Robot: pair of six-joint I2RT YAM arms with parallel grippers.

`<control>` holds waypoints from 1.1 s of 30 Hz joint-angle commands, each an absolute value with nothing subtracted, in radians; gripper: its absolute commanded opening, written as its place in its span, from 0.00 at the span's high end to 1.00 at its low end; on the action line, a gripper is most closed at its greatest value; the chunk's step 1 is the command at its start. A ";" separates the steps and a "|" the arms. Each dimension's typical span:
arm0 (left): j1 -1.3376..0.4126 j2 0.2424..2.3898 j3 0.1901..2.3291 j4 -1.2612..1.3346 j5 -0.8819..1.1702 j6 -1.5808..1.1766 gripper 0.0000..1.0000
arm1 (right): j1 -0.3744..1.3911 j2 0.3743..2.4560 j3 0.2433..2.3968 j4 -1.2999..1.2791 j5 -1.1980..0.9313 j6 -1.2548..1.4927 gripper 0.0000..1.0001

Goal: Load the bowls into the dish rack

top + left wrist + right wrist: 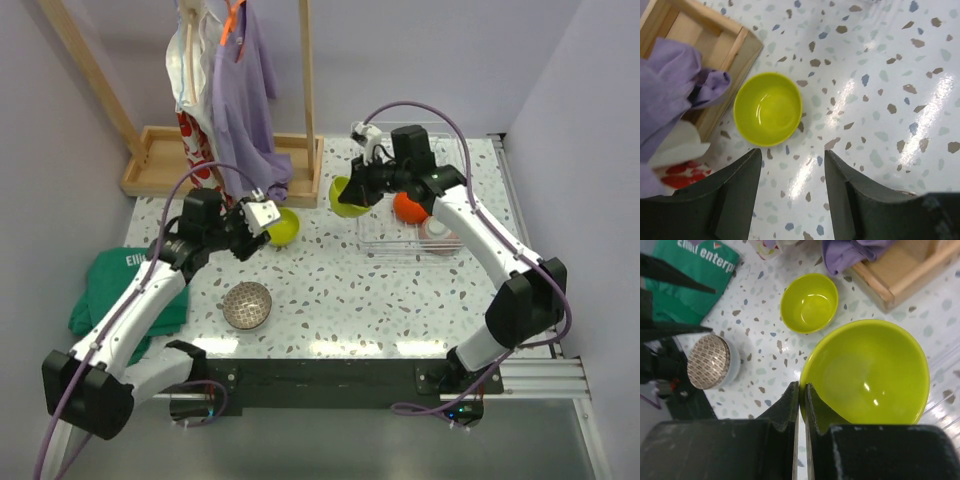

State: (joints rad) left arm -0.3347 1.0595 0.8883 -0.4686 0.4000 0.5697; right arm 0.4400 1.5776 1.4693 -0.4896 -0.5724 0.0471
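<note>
When the table (330, 290) is looked at from the left side, a green cloth (125, 285) is seen first, lying beside the left arm. Next, the left gripper (792, 159) is held over the first green bowl (768, 109). Its two fingers are spread apart, and nothing is held between them. That bowl is set upright on the table, just beside the corner of the wooden tray (160, 155). A purple cloth (245, 110) is hung down over that corner. A little nearer to the arms, the grey speckled bowl (247, 305) is set upright on the table, well apart from the dish rack (395, 247).

Further right, the second green bowl (870, 372) is gripped by the right gripper (801, 390). Its fingers are pinched tight on the bowl's rim. This bowl is held at the left edge of the dish rack, and whether the wires are touched cannot be told. Inside the rack, the orange-red bowl (407, 207) is partly hidden behind the right arm. The white bowl (440, 232) is placed just beside it, nearer to the arms.
</note>
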 commanded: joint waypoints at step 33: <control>-0.531 1.554 1.244 -0.463 0.149 0.635 0.42 | 0.008 1.773 0.925 0.639 -0.965 1.168 1.00</control>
State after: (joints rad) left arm -0.5262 1.5410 1.2053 -0.4870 0.1566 0.6250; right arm 0.0055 1.7683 0.8768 0.7162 -0.9676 1.2419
